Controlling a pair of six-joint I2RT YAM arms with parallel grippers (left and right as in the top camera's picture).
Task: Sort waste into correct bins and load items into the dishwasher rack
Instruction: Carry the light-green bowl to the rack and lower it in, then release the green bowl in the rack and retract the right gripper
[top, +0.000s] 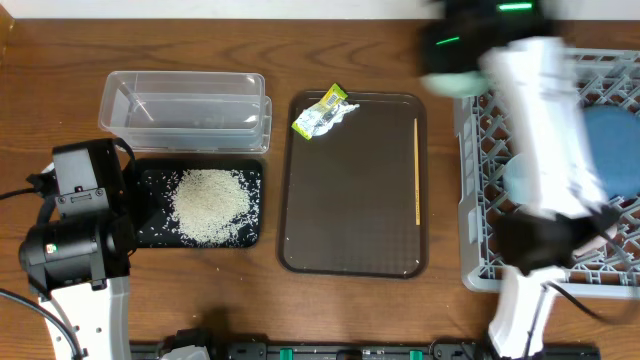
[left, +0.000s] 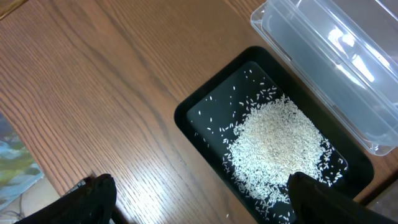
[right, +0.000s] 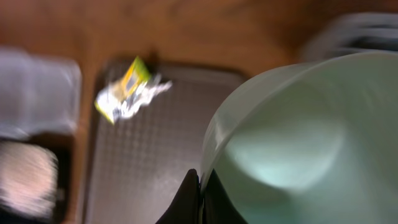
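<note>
My right gripper (right: 202, 186) is shut on the rim of the mint-green bowl (right: 298, 137), one finger inside and one outside. The bowl hangs just to the right of the brown tray (right: 161, 155). In the overhead view the right arm is a blur over the grey dishwasher rack (top: 480, 200), with the bowl (top: 455, 80) near its far left corner. A dark-blue plate (top: 612, 150) sits in the rack. The heap of rice (top: 208, 204) lies in the black tray (top: 150, 180). My left gripper (left: 202, 199) is open above that tray's left end (left: 186, 112), empty.
The clear tub (top: 185, 108) stands behind the black tray. On the brown tray (top: 352, 210) lie the yellow-green wrapper with white paper (top: 322, 112) at the far left and a wooden chopstick (top: 417, 170) along the right edge.
</note>
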